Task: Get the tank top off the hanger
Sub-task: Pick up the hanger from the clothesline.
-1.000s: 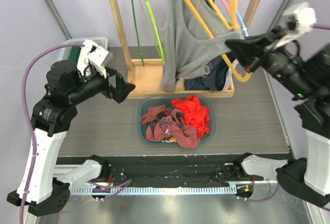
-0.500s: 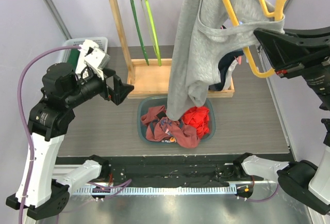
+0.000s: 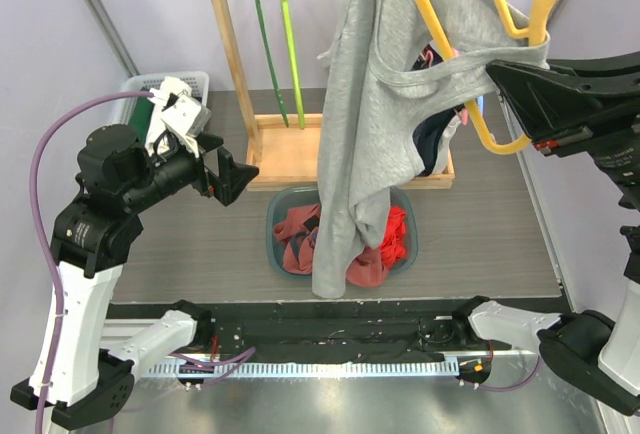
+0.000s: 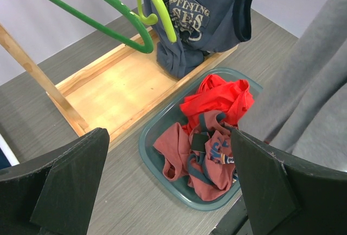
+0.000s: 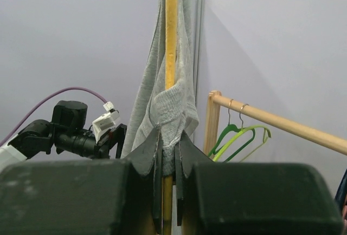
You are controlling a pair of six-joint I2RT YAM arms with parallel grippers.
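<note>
Progress: tank top [image 3: 370,134] not yet off the yellow hanger [image 3: 430,24]; stripping it remains.
Location: held high at right, hem draping over the basin [image 3: 275,244] on the table [image 3: 200,254].
Right end effector [image 3: 495,79]: closed tight on the hanger, strap fabric bunched at the jaws.
Left end effector [image 3: 235,169]: jaws fully apart, empty, left of basin.
Materials: soft grey knit, ribbed edging; smooth plastic hanger; wooden rack [image 3: 230,44].
</note>
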